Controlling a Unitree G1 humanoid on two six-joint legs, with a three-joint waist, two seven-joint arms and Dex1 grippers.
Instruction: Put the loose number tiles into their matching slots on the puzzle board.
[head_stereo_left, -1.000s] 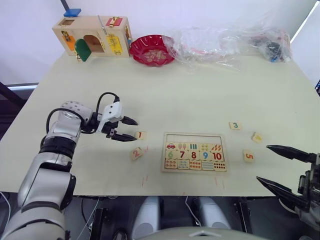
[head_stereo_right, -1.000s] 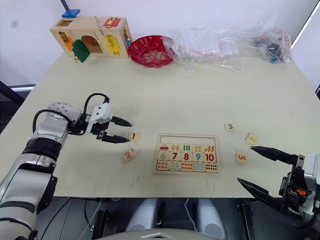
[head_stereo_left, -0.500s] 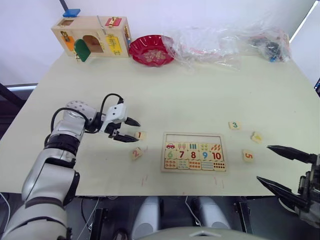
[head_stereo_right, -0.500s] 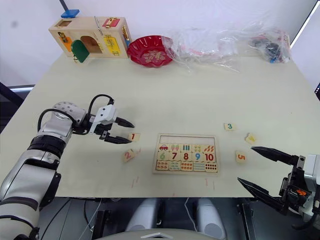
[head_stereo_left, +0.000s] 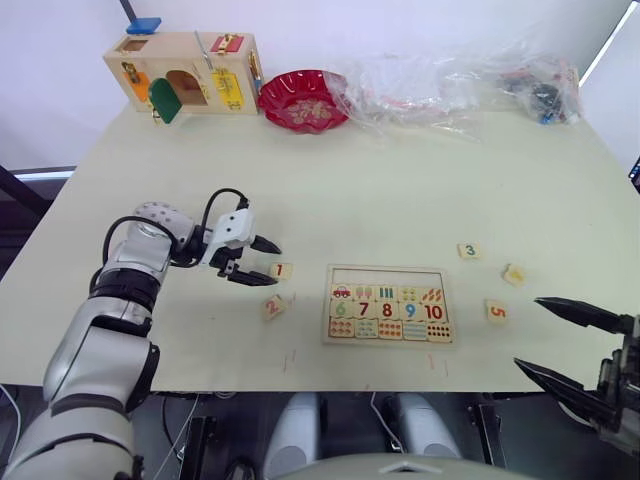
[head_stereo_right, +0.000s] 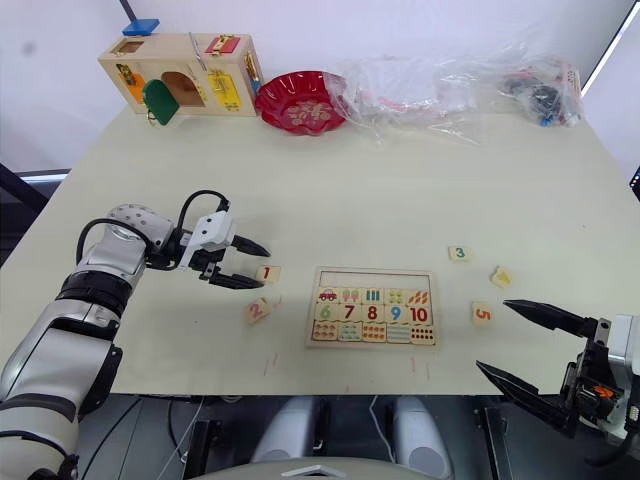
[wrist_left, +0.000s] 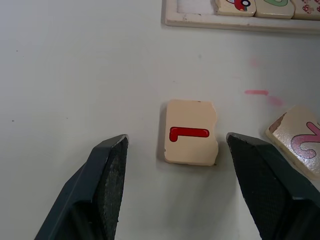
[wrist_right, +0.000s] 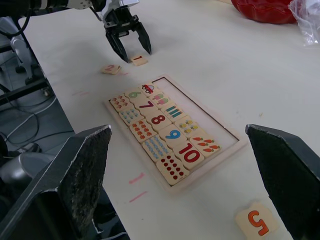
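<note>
Nothing placed yet — the slots (head_stereo_left: 386, 277) sit bare. My left gripper (wrist_left: 170, 150), partly open, brackets tile 1 (wrist_left: 190, 132); right gripper (head_stereo_left: 572, 345) open, empty, lower right.

The red 1 tile (wrist_left: 191, 132) lies flat just ahead of the left end effector (head_stereo_left: 262, 260), between its spread fingers. The 2 tile (head_stereo_left: 272, 306) sits beside. Tiles 3 (head_stereo_left: 469, 251), 4 (head_stereo_left: 513, 273) and 5 (head_stereo_left: 496, 311) lie near the right end effector (head_stereo_left: 560, 340). The puzzle board (head_stereo_left: 387, 305) keeps its top slots (head_stereo_left: 386, 277) empty.

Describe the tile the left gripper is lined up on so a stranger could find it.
Start at the puzzle board near the table's front edge. Just off its left side lie two loose tiles; the left gripper hangs open beside the farther one, the 1 tile, with a red digit, unlike the 2 tile.
</note>
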